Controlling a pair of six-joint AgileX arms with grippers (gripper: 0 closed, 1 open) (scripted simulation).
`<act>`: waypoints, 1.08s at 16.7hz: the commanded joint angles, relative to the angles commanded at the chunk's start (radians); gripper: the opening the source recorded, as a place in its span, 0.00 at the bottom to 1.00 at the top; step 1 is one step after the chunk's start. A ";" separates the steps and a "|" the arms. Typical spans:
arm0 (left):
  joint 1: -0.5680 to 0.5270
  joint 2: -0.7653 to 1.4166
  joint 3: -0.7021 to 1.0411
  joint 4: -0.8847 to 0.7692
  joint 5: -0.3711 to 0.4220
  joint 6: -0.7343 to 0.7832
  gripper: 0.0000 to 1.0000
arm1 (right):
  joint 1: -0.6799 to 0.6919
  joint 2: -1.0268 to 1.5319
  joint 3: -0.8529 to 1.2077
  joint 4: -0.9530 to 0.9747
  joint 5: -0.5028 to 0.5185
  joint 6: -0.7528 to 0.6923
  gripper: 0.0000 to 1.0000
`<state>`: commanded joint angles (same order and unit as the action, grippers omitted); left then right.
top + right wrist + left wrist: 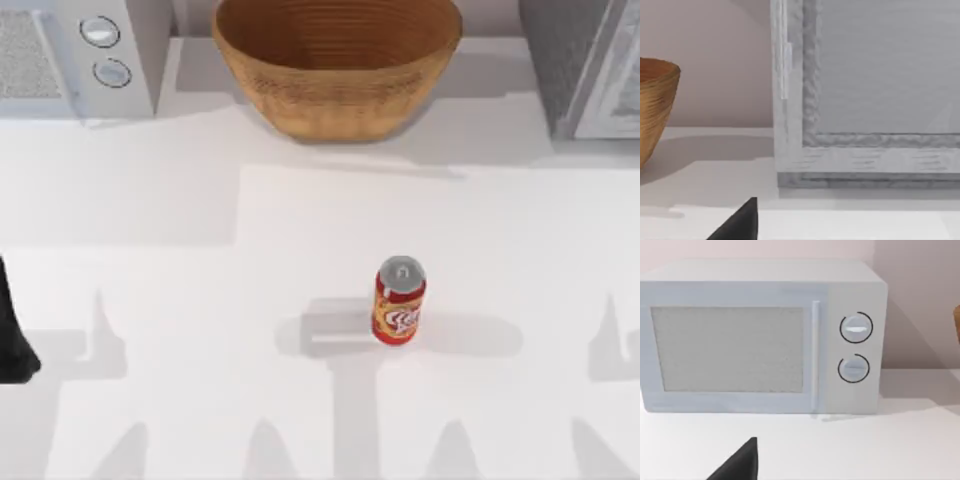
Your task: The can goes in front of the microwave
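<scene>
The can, red and orange-yellow with a silver top, stands upright on the white table a little right of the middle, with no gripper near it. At the back left is the light grey-white microwave, and the left wrist view faces its mesh window and two dials. My left arm is a dark shape at the table's left edge, far from the can. A black part of my left gripper pokes into the left wrist view. A black part of my right gripper does the same in the right wrist view.
A large woven basket stands at the back centre, with its side also in the right wrist view. A darker grey speckled box with a pale frame occupies the back right. Open table lies between the can and the microwave.
</scene>
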<state>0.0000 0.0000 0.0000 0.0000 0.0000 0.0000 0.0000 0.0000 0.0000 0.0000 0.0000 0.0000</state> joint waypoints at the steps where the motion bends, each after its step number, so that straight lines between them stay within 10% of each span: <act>1: 0.000 0.000 0.000 0.000 0.000 0.000 1.00 | 0.000 0.000 0.000 0.000 0.000 0.000 1.00; 8: -0.102 0.197 0.121 -0.108 0.004 0.038 1.00 | 0.000 0.000 0.000 0.000 0.000 0.000 1.00; 18: -0.477 1.066 0.724 -0.586 0.009 0.141 1.00 | 0.000 0.000 0.000 0.000 0.000 0.000 1.00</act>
<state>-0.4768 1.0660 0.7242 -0.5861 0.0094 0.1408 0.0000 0.0000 0.0000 0.0000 0.0000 0.0000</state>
